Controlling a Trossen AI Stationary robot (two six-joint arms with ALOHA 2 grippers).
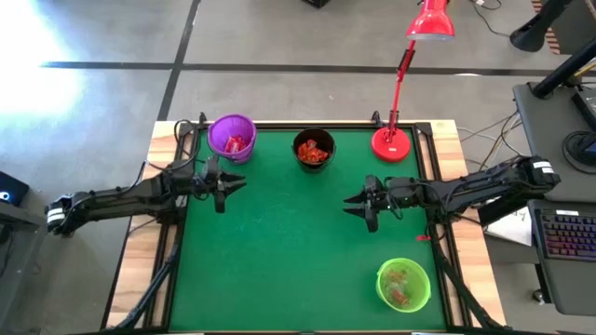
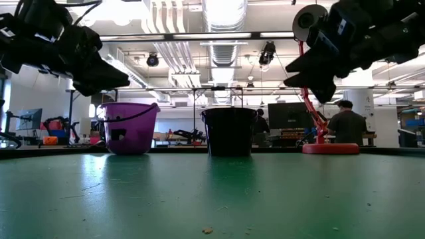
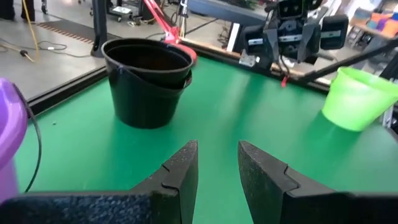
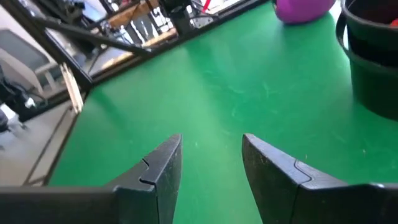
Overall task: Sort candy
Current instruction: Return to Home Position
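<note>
The candy (image 1: 314,154) is all inside cups. Red and orange pieces fill the bottom of the black cup (image 1: 300,140), which stands at the far edge of the green surface (image 1: 298,242) near its middle. More red pieces lie in the purple cup (image 1: 220,130) at the far left corner. A few reddish and pale pieces sit in the green cup (image 1: 384,279) near the right front corner. No loose candy shows on the green mat in the high view.

The left hand (image 1: 233,186) hangs above the surface just in front of the purple cup and points toward the middle. Its two fingers stand apart with a clear gap and nothing between them, as its wrist view shows (image 3: 217,152). The right hand (image 1: 352,205) hangs on the right side, between the black cup and the green cup and well apart from both, facing the left hand. It is open in the same way and holds nothing (image 4: 211,146). In the low view both hands are well clear of the mat.

A red lamp (image 1: 391,144) stands on its round base at the far right corner, right of the black cup. A person (image 2: 345,126) stands in the room behind the surface.
</note>
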